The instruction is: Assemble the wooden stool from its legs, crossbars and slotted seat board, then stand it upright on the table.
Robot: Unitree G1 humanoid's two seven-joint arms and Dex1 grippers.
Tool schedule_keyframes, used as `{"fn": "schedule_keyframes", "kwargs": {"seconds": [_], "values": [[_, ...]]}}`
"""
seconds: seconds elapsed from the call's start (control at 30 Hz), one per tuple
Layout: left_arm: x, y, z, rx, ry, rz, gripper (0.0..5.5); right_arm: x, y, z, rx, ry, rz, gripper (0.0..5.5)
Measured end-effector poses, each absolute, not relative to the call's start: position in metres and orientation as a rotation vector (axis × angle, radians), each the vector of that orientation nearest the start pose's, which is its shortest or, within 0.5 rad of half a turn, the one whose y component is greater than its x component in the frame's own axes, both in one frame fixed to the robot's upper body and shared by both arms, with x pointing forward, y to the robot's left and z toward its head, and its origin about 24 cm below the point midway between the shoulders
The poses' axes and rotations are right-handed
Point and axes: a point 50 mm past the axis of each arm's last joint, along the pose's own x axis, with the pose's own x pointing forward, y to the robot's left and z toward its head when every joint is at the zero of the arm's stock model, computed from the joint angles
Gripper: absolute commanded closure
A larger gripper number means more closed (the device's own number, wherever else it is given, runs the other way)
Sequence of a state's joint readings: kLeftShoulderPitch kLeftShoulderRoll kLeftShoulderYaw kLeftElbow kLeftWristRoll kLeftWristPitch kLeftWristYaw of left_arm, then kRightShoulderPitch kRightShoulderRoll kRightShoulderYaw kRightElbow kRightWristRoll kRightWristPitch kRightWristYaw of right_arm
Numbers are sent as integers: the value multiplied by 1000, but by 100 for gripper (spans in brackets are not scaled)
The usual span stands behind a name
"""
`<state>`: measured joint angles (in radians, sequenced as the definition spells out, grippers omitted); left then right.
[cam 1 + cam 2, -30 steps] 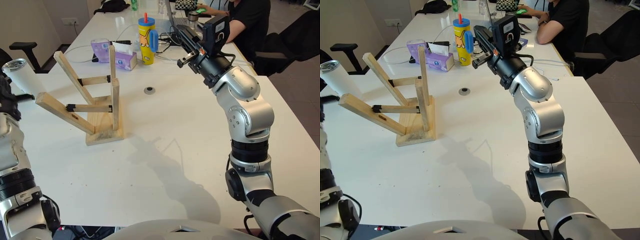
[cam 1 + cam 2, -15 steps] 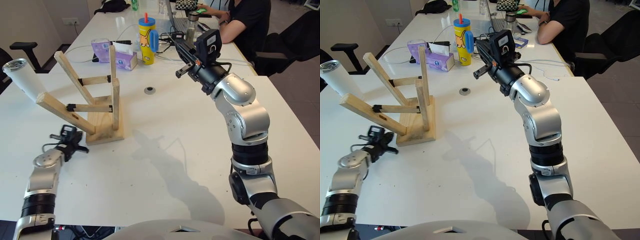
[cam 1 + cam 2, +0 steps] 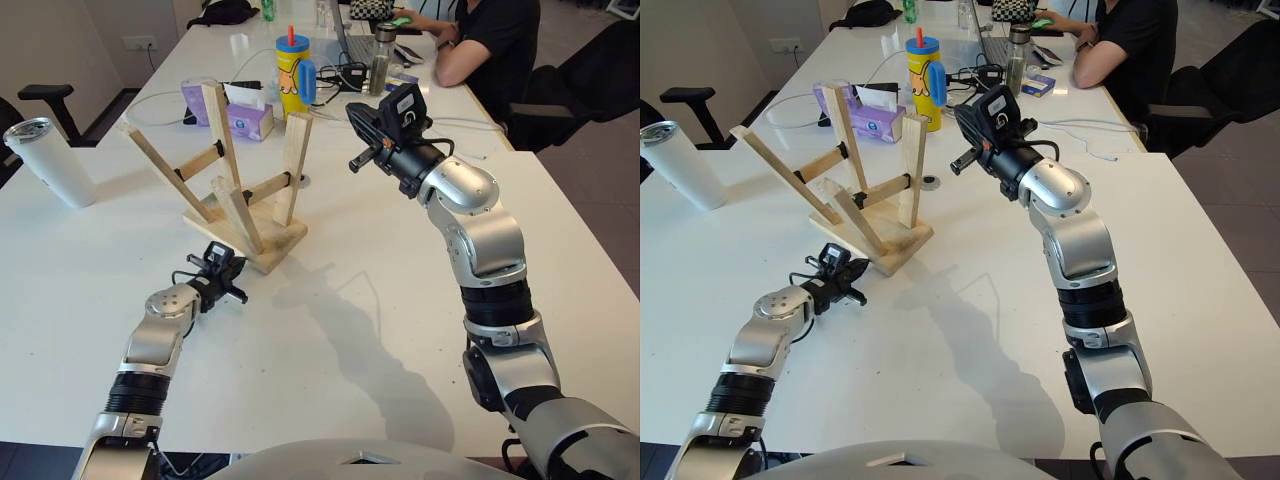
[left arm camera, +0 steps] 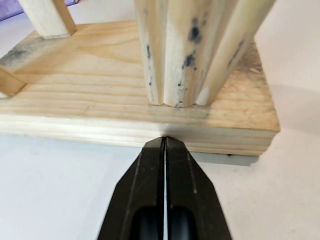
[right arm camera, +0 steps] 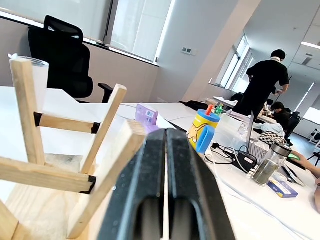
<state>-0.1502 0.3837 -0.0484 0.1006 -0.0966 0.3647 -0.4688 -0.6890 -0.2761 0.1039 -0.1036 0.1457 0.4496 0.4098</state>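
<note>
**Upturned stool on the desk, both grippers clenched with nothing grasped**

In the head view, one stool [image 3: 245, 205] is seen upside down on the desk [image 3: 350, 330]. Four legs [image 3: 295, 160], two crossbars [image 3: 200, 163] and one seat board [image 3: 270, 235] are counted. In the left wrist view, the left gripper [image 4: 165, 141] is shown pressed shut and empty, its tip set at the seat board's edge, under one leg. In the right wrist view, the right gripper [image 5: 165, 132] is shown closed and empty, just beside one leg's free end.
</note>
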Motion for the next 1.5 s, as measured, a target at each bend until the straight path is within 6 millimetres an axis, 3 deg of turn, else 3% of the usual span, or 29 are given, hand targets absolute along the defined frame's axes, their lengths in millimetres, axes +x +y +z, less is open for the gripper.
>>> {"fn": "schedule_keyframes", "kwargs": {"seconds": [0.13,0.23,0.4,0.57,0.63,0.67,0.7,0.8,0.9,0.97,1.0,1.13,1.27,1.37,1.43,1.5], "values": [[273,173,28,211,386,-520,548,333,-87,224,-290,-312,690,550],[278,150,34,208,348,-584,548,350,-73,241,-347,-380,745,550],[279,147,32,224,350,-576,548,382,-60,255,-241,-358,784,550],[278,146,30,243,351,-578,548,393,-35,307,60,-447,837,550],[278,146,29,245,355,-586,548,396,-30,314,90,-448,829,550],[278,146,29,247,357,-589,548,400,-25,300,37,-382,850,550],[278,147,30,249,357,-592,548,403,-22,274,-69,-276,882,550],[279,147,31,250,354,-594,548,396,-30,158,-488,81,1004,550],[279,147,32,250,350,-593,548,396,-55,152,-895,95,1064,550],[279,147,32,251,351,-601,548,381,-89,90,-1167,333,1159,550],[279,149,32,254,355,-604,548,371,-103,66,-1192,385,1171,550],[283,148,37,267,345,-618,548,374,-108,67,-1192,311,1089,550],[283,150,36,270,350,-614,548,379,-103,83,-1030,221,1063,550],[284,152,37,269,350,-610,548,389,-120,103,-917,161,935,550],[281,148,45,256,331,-651,548,400,-136,126,-854,93,757,550],[279,141,53,235,307,-686,548,405,-135,143,-743,34,707,550]]}}
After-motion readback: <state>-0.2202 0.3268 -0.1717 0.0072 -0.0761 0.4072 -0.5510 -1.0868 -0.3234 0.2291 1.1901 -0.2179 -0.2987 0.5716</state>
